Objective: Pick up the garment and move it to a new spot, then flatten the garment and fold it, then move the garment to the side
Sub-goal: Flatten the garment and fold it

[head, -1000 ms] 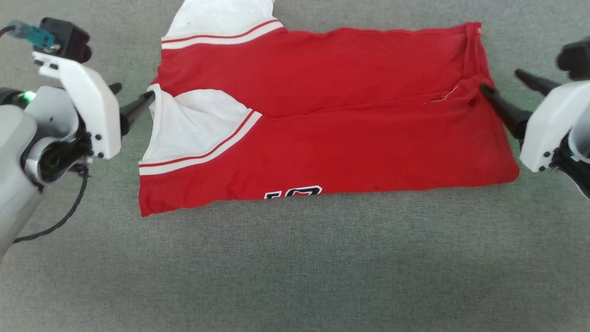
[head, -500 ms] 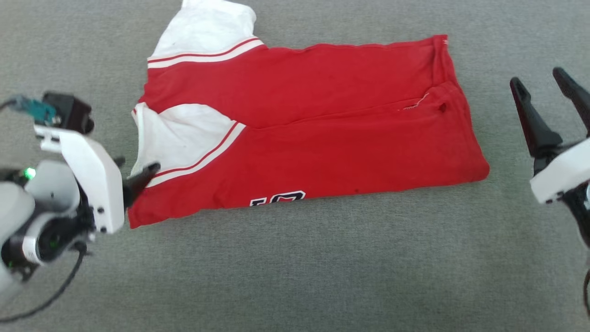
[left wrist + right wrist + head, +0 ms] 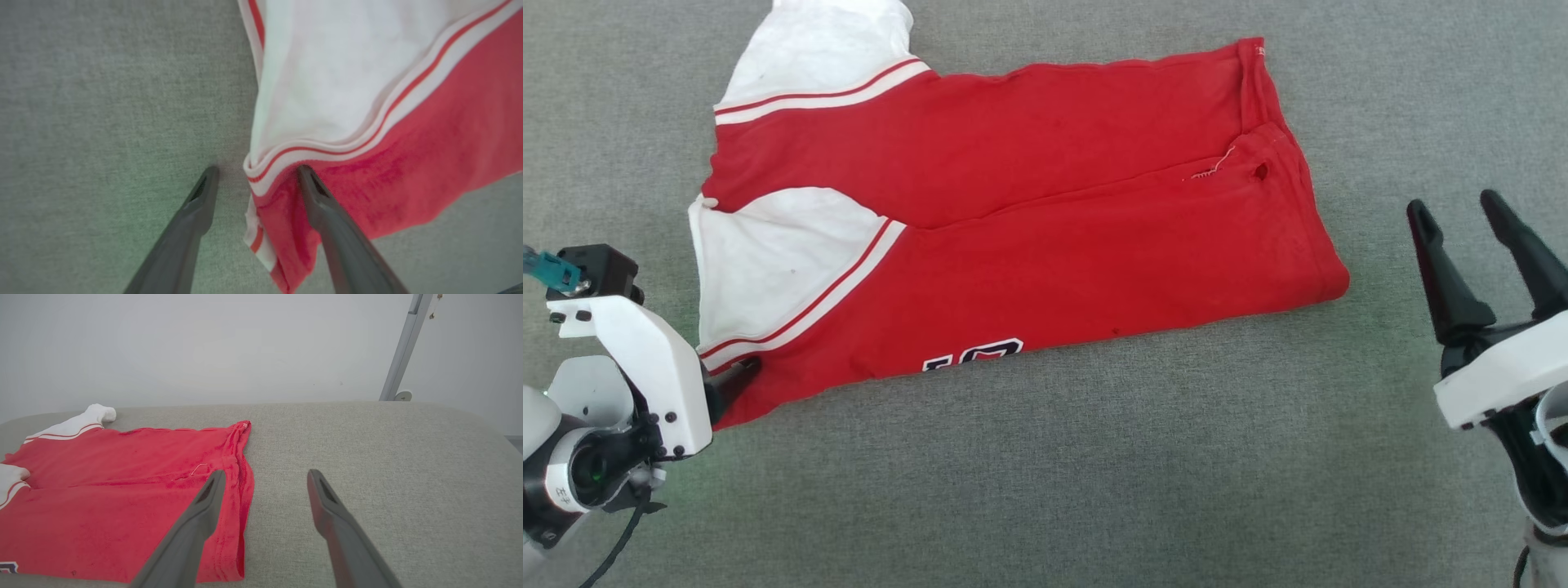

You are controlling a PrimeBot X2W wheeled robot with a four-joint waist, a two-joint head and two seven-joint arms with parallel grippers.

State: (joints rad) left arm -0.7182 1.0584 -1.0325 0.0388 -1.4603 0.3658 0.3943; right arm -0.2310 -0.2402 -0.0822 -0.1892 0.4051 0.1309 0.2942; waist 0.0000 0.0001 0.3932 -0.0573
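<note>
The garment (image 3: 1054,212), a red jersey with white sleeves and striped bands, lies folded lengthwise on the grey cloth surface. My left gripper (image 3: 731,380) is open at its near-left corner. In the left wrist view the left gripper (image 3: 257,171) straddles the striped sleeve seam of the garment (image 3: 408,163), with one finger over the grey surface and the other over red fabric. My right gripper (image 3: 1454,204) stands open to the right of the hem, apart from the cloth. In the right wrist view the right gripper (image 3: 266,473) points past the hem end of the garment (image 3: 102,490).
The grey upholstered surface (image 3: 1045,490) extends all around the jersey. In the right wrist view its far edge (image 3: 367,404) curves down before a white wall, and a grey metal pole (image 3: 402,347) rises at the back right.
My left gripper has moved from the folded sleeve's edge to the near-left corner. My right gripper has pulled off the hem to the right and turned its fingers up. The head camera has shifted.
</note>
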